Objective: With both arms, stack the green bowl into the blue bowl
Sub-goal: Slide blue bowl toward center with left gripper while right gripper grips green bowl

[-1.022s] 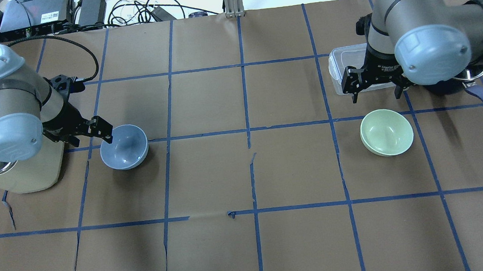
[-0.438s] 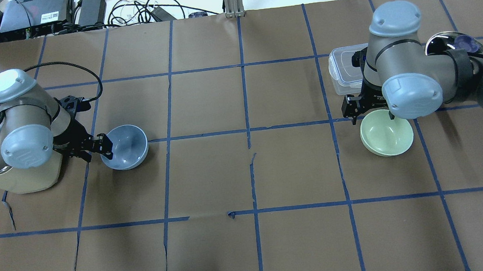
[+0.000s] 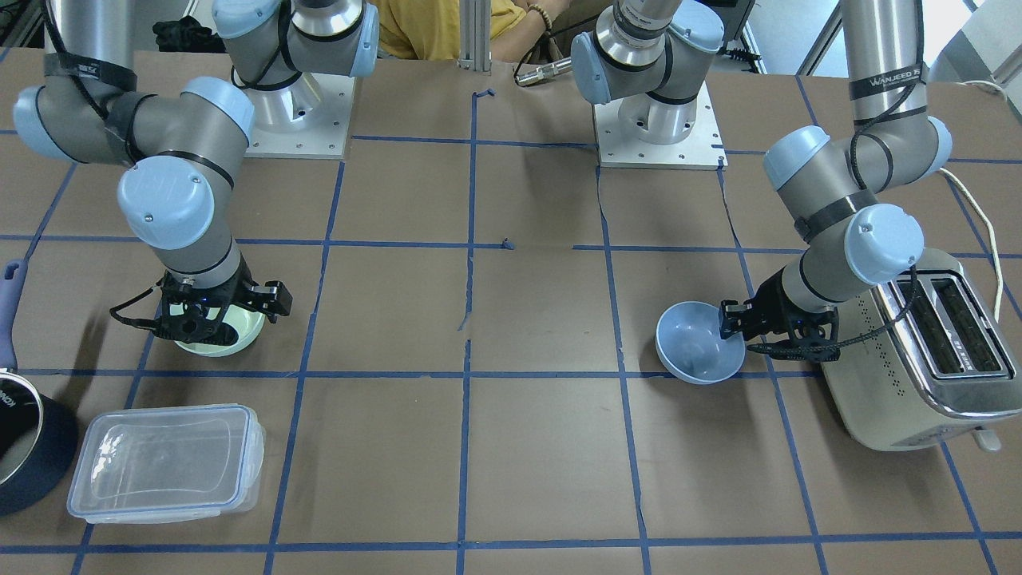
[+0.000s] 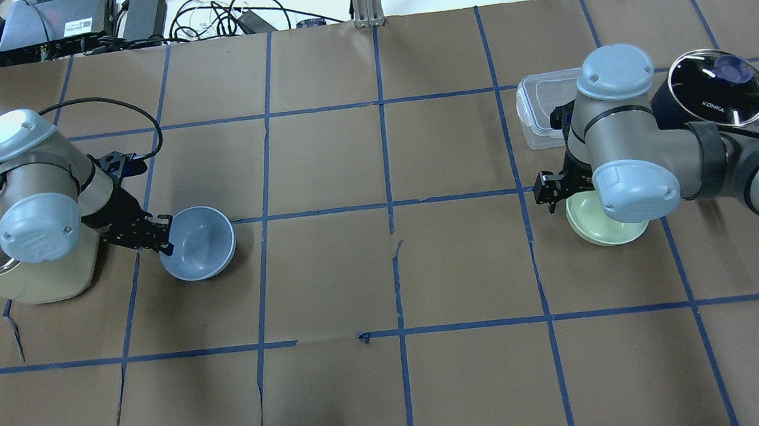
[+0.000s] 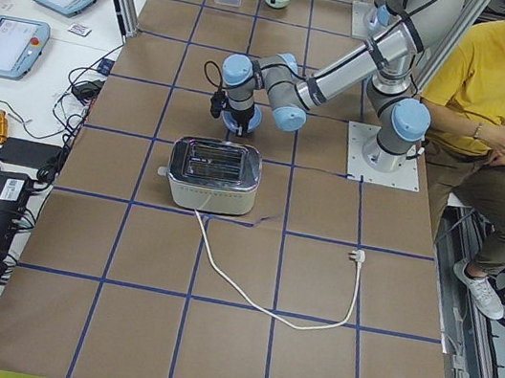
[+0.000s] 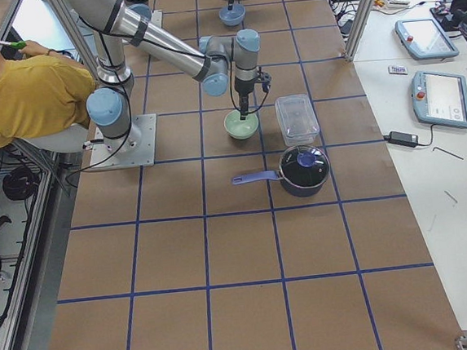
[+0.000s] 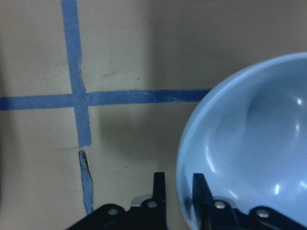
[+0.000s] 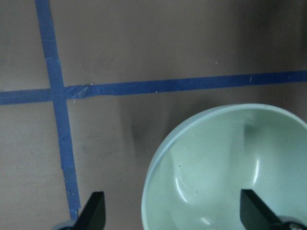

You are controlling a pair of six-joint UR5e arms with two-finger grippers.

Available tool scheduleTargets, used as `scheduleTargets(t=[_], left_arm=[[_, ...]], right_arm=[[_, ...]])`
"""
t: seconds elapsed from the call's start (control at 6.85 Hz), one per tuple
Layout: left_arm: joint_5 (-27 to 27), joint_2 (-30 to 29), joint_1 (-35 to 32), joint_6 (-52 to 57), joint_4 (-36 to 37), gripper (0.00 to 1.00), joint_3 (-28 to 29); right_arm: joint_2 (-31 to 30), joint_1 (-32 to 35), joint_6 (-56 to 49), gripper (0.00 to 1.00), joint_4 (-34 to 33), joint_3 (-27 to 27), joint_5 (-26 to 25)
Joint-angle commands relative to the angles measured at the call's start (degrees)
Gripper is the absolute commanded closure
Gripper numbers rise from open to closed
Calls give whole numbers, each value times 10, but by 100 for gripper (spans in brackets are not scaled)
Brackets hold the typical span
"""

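The blue bowl (image 4: 200, 242) sits at the table's left, beside the toaster. My left gripper (image 7: 180, 191) is shut on its near rim, one finger inside and one outside; it also shows in the front view (image 3: 730, 323) at the blue bowl (image 3: 696, 351). The green bowl (image 4: 586, 228) sits at the right, partly hidden under my right wrist. My right gripper (image 8: 175, 213) is open and low over the green bowl (image 8: 230, 172), one finger outside the rim and one inside. In the front view the green bowl (image 3: 243, 329) shows beneath the right gripper (image 3: 200, 323).
A silver toaster (image 3: 918, 359) stands just behind the left arm. A clear lidded container (image 4: 538, 113) and a navy pot with a glass lid (image 4: 718, 82) stand near the right arm. A person in yellow (image 5: 489, 78) sits behind the robot.
Both grippers have come down to their bowls. The left one has closed on the blue bowl's rim and the bowl has shifted slightly. The right one has moved over the green bowl's rim.
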Motion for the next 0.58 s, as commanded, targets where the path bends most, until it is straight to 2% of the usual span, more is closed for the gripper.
scheduleTargets(t=[0.0, 0.15, 0.29, 0.44], left_arm=[[-23, 1, -21, -51, -11, 100, 14], [-52, -12, -63, -112, -4, 100, 44], [-51, -19, -136, -212, -6, 100, 82], [-46, -26, -209, -296, -11, 100, 120]], right_arm=[[2, 0, -2, 25, -20, 7, -2], [8, 0, -2, 42, -21, 8, -1], [9, 0, -2, 58, -21, 8, -2], [9, 0, -1, 89, -19, 8, -1]])
